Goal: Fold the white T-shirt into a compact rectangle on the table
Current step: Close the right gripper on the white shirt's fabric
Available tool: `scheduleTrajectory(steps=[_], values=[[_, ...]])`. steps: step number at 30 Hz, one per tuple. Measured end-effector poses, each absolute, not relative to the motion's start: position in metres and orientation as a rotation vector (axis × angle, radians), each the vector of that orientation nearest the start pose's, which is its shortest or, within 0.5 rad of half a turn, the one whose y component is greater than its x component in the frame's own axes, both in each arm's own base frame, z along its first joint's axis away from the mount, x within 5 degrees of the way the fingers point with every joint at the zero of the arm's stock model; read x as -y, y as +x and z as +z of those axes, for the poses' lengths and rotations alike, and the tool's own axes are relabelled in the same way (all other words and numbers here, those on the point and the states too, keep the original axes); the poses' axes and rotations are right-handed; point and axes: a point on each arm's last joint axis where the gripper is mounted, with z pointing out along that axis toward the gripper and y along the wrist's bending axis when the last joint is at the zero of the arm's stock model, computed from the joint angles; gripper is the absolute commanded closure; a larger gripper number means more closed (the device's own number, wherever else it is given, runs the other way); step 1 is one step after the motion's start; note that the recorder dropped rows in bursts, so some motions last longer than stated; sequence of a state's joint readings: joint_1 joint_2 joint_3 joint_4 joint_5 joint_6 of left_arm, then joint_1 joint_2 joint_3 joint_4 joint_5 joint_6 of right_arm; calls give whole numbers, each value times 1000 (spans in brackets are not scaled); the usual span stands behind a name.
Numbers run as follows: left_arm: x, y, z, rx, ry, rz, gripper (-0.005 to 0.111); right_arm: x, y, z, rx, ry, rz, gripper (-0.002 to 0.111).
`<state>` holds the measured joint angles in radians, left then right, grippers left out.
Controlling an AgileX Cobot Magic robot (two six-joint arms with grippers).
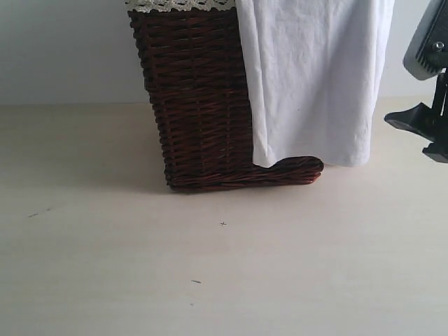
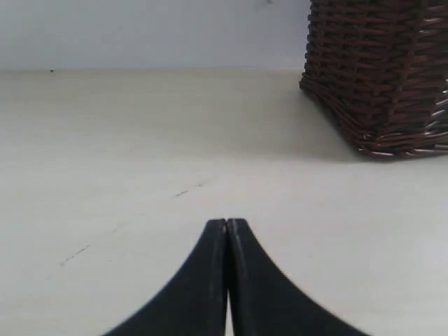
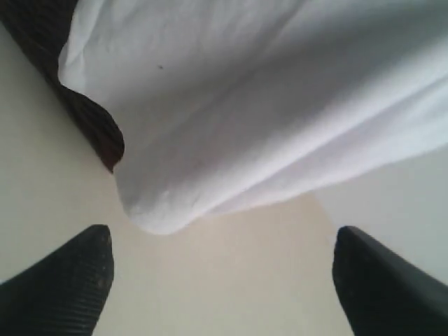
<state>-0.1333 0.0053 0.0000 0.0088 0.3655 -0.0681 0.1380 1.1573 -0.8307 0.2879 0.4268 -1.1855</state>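
A wide, flat, pale cream-beige table [image 1: 105,266] fills most of the room's view, running back to a light grey-white wall [image 1: 63,49]. On the far middle of the table stands a tall dark brown wicker basket [image 1: 196,105], woven in horizontal bands, with a strip of white lace trim [image 1: 175,5] along its top edge.

The large soft white T-shirt [image 1: 315,77] is not on the table. It hangs out of the basket and down over the basket's right side in loose vertical folds. Its lower edge ends near the tabletop, and the basket's bottom right corner shows beneath a curved dip in the hem. I cannot tell whether the cloth touches the table.

The right gripper [image 3: 222,273] sits just right of the hanging shirt, well above its hem, its black ridged fingers [image 3: 63,280] spread wide with nothing between them. The left gripper [image 2: 227,227] is well above bare table, left of the basket and apart from it, its two black fingers pressed together and empty.

A few tiny dark specks [image 1: 223,224] dot the near tabletop.
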Motion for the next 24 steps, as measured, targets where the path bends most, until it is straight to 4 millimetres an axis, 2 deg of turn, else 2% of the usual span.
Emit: scheduleTrajectory(steps=[2, 6, 10, 13, 17, 24], values=[[7, 53, 180, -1855, 66, -131, 107, -38, 241, 300, -1995, -1070, -311, 28], [7, 53, 180, -1855, 66, -131, 107, -26, 245, 298, -2161, -673, -299, 28], [7, 53, 180, -1855, 66, -131, 107, -21, 250, 306, -2130, -315, -212, 28], [7, 53, 180, -1855, 66, -131, 107, -23, 254, 312, -2070, -76, -60, 28], [7, 53, 180, -1855, 66, -131, 107, -26, 256, 316, -2017, -17, 18, 28], [7, 53, 180, -1855, 66, -131, 107, -30, 261, 319, -1946, -163, -17, 28]])
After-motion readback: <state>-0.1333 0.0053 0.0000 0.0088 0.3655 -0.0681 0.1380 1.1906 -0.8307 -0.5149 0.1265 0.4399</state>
